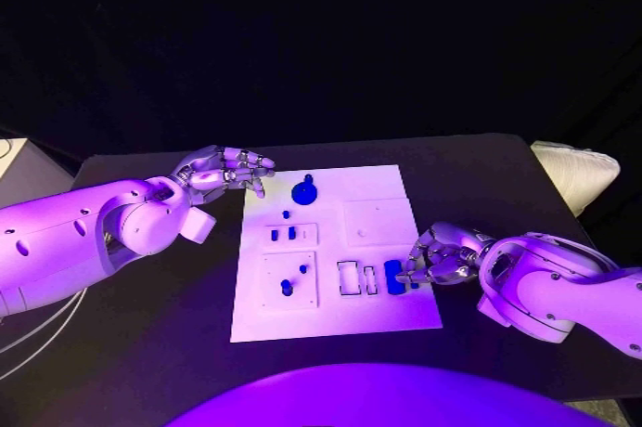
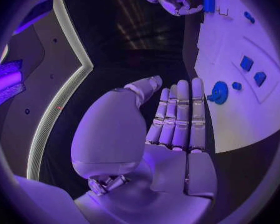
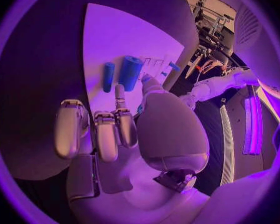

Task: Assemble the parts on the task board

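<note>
A: White flat plastic task board [image 1: 402, 316] carries the small blue parts; the blue round gear-shaped part [image 1: 306, 192] stands just beyond the left hand's [image 1: 227, 172] fingertips. In the left wrist view those fingers [image 2: 179, 115] lie straight and side by side, nothing in them. My reading — it waits beside the board, ready for that piece.

B: And the right hand [image 1: 439, 257]?

A: Fingers curled in at the board's edge, touching or nearly touching the blue cylinder-like part [image 1: 393, 274] lying on its side. The right wrist view puts this thick cylinder [image 3: 129, 72] and a thinner blue peg [image 3: 108, 76] just ahead of the fingertips [image 3: 119, 92], apart from them. Probably set to pick or press one.

B: Held, then?

A: Cannot tell — the curled fingers hide the contact in the head view, and a small teal glint by the thumb is too small to name.

B: Other parts?

A: Two short blue pegs [image 1: 282, 233] in a raised square between the hands, more below it; whether seated fully is unclear. The slots beside the cylinder are faint outlines.
</note>
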Available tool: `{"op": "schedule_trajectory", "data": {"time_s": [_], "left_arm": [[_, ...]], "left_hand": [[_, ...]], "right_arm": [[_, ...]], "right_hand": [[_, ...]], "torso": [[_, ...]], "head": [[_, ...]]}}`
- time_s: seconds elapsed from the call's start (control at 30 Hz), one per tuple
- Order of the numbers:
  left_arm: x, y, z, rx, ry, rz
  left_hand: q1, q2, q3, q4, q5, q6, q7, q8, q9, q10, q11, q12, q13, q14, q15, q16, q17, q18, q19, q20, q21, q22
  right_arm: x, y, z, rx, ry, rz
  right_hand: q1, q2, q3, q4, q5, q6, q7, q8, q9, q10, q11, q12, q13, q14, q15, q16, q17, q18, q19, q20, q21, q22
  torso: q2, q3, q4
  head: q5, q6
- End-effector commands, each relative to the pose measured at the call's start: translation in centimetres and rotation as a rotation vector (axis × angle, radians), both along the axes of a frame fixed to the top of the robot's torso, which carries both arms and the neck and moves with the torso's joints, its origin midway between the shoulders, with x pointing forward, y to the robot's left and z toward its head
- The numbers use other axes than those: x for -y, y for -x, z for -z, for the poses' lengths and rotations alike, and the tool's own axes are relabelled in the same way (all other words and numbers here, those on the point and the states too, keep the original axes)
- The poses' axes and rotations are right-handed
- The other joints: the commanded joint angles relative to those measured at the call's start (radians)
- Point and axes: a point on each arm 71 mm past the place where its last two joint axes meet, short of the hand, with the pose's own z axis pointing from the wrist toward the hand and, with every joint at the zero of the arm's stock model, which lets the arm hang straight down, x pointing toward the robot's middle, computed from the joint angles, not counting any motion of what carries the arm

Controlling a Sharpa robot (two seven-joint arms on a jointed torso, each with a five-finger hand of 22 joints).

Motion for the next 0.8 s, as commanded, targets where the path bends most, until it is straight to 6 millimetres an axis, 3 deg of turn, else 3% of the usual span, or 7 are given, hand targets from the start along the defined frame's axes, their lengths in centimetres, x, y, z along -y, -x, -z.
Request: {"op": "schedule_trajectory", "data": {"time_s": [0.03, 0.47, 0.8], "left_arm": [[0.1, 0.0, -0.1, 0.008, 0.017, -0.002], [0.0, 0.0, -0.1, 0.004, 0.016, -0.004], [-0.1, 0.1, -0.1, 0.000, 0.016, -0.003]], "left_hand": [[0.002, 0.006, -0.008, 0.001, 0.003, 0.003, 0.002, -0.006, -0.002, 0.004, 0.004, -0.004, -0.002, 0.008, 0.003, -0.003, 0.001, 0.013, 0.007, -0.003, -0.006, -0.002], [0.002, 0.006, -0.008, 0.001, 0.003, 0.003, 0.002, -0.006, -0.002, 0.004, 0.004, -0.004, -0.002, 0.008, 0.003, -0.003, 0.001, 0.013, 0.007, -0.003, -0.006, -0.002], [0.002, 0.006, -0.008, 0.001, 0.003, 0.003, 0.002, -0.006, -0.002, 0.004, 0.004, -0.004, -0.002, 0.008, 0.003, -0.003, 0.001, 0.013, 0.007, -0.003, -0.006, -0.002]], "right_arm": [[-0.3, 0.0, 0.1, 0.020, 0.029, -0.014], [-1.8, 0.3, 1.4, 0.010, 0.050, -0.054], [-3.2, -0.1, 2.8, 0.016, 0.106, -0.068]], "right_hand": [[-0.011, 0.005, -0.012, 0.000, 0.001, 0.000, -0.010, 0.005, 0.001, 0.005, -0.002, -0.003, 0.095, 0.087, -0.006, 0.007, 0.196, -0.013, 0.057, -0.007, 0.008, 0.183], [-0.011, 0.009, -0.020, 0.000, 0.000, 0.003, -0.011, 0.008, 0.002, 0.005, -0.002, -0.004, 0.095, 0.087, -0.007, 0.008, 0.199, -0.014, 0.057, -0.007, 0.010, 0.184], [-0.032, 0.018, -0.072, 0.001, -0.018, 0.002, -0.011, 0.013, 0.002, 0.004, -0.003, -0.010, 0.097, 0.087, -0.007, 0.007, 0.199, -0.013, 0.056, -0.007, 0.006, 0.185]], "torso": [[0.001, 0.0007, -0.0001], [0.002, 0.0017, 0.0015], [0.002, 0.0014, 0.0007]], "head": [[0.000, 0.000], [0.007, 0.000], [0.010, 0.000]]}}
